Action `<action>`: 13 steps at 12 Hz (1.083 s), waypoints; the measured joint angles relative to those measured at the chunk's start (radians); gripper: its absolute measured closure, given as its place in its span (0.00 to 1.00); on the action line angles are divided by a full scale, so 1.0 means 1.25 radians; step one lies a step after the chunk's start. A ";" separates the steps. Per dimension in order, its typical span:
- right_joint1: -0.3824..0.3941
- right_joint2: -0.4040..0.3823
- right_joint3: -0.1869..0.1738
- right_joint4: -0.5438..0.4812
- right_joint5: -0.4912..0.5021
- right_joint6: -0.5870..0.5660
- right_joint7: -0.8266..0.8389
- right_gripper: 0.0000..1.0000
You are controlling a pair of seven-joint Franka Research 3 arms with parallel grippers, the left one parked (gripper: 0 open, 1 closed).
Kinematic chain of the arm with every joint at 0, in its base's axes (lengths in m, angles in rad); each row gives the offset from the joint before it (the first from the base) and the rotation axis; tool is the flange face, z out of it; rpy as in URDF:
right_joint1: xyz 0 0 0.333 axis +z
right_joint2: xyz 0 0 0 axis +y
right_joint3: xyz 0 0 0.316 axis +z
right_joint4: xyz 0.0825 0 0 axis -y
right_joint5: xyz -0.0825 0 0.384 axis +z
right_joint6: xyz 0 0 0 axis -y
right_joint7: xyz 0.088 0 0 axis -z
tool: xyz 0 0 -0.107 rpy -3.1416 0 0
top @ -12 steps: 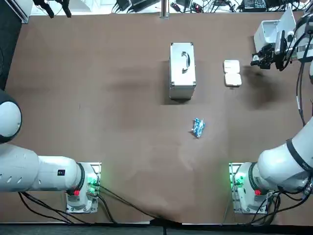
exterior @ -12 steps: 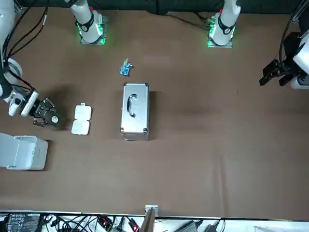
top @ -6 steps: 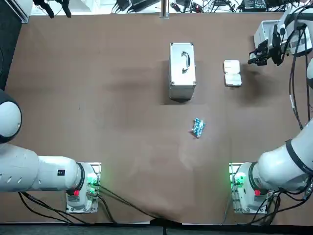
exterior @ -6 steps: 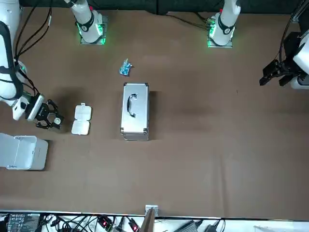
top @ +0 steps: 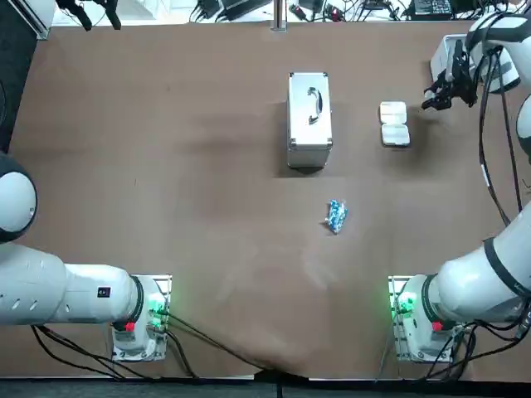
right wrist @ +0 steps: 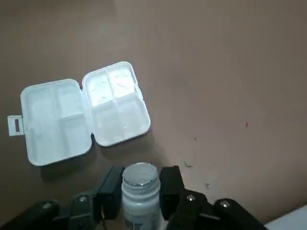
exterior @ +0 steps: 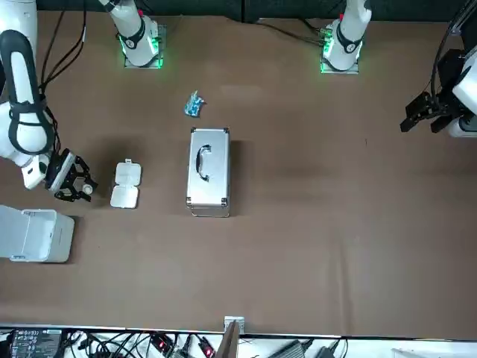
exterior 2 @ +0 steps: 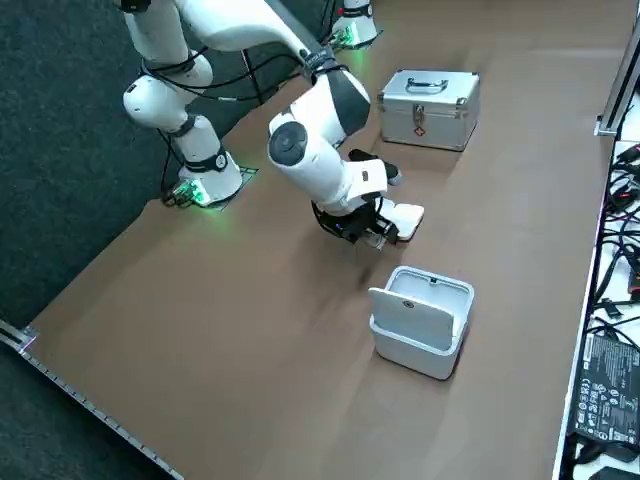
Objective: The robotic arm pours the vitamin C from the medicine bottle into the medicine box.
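Tabletop [top: 166, 124] comes first: one wide brown surface carrying everything else. One working right arm [exterior 2: 310, 150] reaches across it to the far right corner. One silver aluminium case [top: 309, 120] lies flat near the middle of the far half, closed, its handle facing up. One white bin [exterior 2: 422, 320] with its flip lid standing open sits at the table's far right edge.

One white pill box [right wrist: 84, 112] lies open and flat between the case and the bin, apart from both. Its two hinged halves are side by side, each divided into compartments; whether anything lies in them cannot be told.

One small blue packet [top: 335, 216] lies alone nearer the robot, well apart from the case.

One white medicine bottle [right wrist: 139, 191] is clamped between the two fingers of the right gripper [right wrist: 140, 182], its round top pointing towards the pill box. The gripper hangs above the table just beside the pill box, on the side facing the bin. Whether the bottle is capped cannot be told.
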 joint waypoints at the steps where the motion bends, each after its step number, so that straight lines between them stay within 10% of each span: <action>1: 0.003 0.000 0.005 0.000 -0.024 0.011 0.032 0.57; 13: 0.031 -0.002 0.112 0.001 -0.525 0.122 0.439 0.57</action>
